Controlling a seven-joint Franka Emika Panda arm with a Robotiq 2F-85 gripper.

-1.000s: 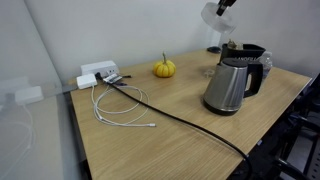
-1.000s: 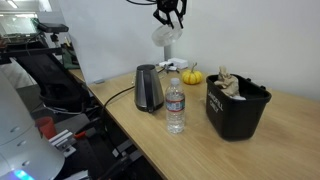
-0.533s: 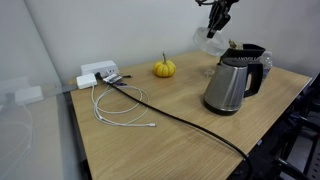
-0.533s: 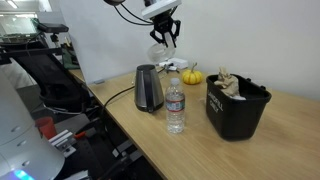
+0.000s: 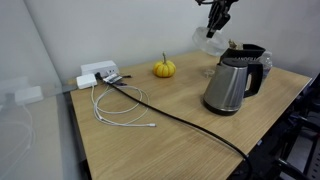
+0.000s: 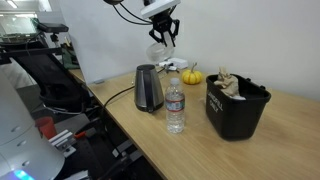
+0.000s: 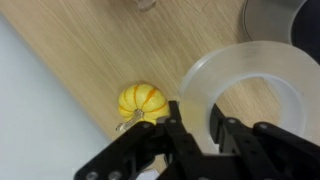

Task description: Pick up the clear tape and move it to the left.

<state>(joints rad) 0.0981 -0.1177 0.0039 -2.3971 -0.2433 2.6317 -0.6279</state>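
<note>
Gripper [image 7: 200, 128] clamped on clear tape [image 7: 245, 52] wall, lower centre of wrist view. Roll aloft. Likely light, stiff, slick; grip across wall, one finger inside ring.

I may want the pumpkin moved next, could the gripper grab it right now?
Probably not yet: the gripper is shut on the clear tape, held in the air. The pumpkin sits uncovered below it, so the way looks free once the tape is set down.

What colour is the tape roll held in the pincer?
The clear tape is translucent and whitish, almost milky. It shows best in the wrist view.
</note>
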